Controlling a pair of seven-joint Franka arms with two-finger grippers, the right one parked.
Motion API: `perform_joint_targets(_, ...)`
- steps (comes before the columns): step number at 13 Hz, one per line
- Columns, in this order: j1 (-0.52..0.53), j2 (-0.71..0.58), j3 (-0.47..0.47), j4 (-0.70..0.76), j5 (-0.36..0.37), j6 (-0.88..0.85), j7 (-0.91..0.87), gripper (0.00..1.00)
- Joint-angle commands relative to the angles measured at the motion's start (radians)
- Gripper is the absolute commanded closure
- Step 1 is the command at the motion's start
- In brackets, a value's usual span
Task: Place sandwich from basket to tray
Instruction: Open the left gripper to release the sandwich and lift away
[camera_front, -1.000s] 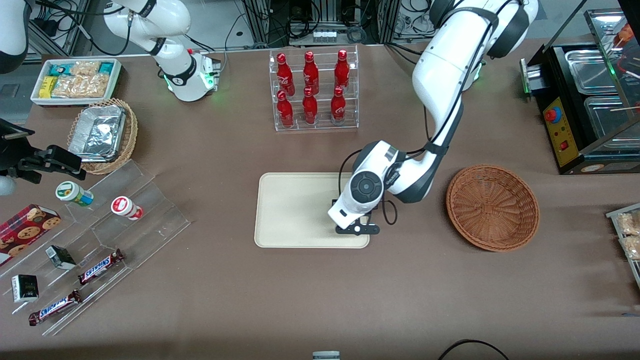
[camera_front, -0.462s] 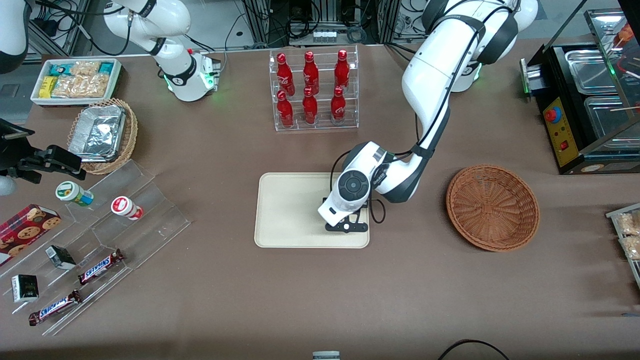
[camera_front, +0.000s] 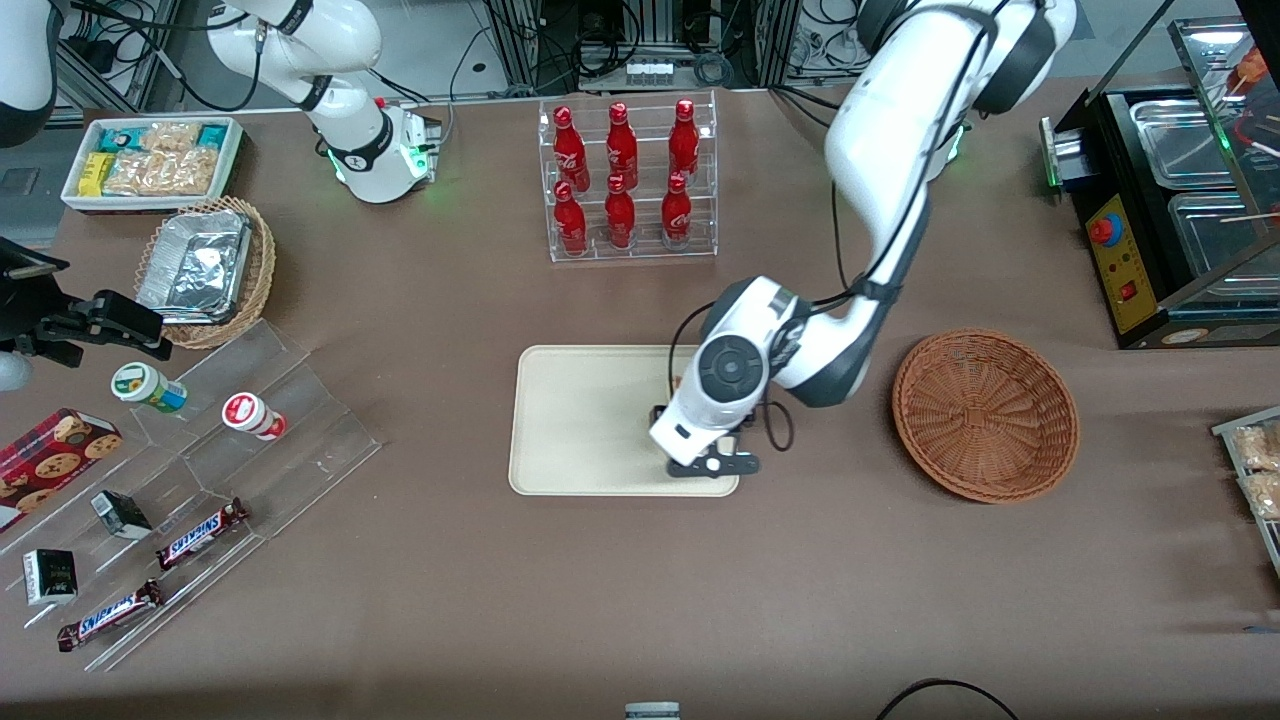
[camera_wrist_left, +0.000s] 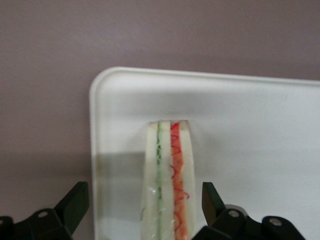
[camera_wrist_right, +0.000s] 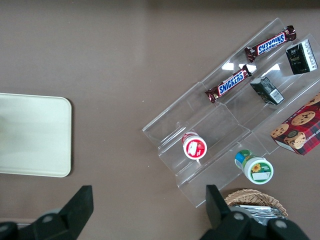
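Note:
The sandwich, a wedge of white bread with green and red-orange layers, lies on the cream tray close to one of its rounded corners. My left gripper is open, one black finger on each side of the sandwich with a gap on both sides. In the front view the gripper hangs over the tray at the corner nearest the camera and the basket, and the wrist hides most of the sandwich. The reddish-brown wicker basket beside the tray holds nothing.
A clear rack of red bottles stands farther from the camera than the tray. Toward the parked arm's end are an acrylic stepped stand with snacks, a foil-tray basket and a white snack bin. A black appliance is near the basket.
The left arm swung slightly toward the parked arm's end, then back toward the basket. The gripper stays over the tray's near corner.

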Motion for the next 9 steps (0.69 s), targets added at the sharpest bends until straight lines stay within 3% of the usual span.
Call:
perform_joint_targets(1,0.076,-0.162,0.011,-0.052,0.005,-0.16,-0.012,0.0)
perform_joint_targets(6,0.267,-0.305,0.011,-0.058,0.011,-0.283,-0.001,0.0)
perform_joint_targets(9,0.334,-0.413,0.011,-0.157,0.063,-0.285,0.086,0.0)
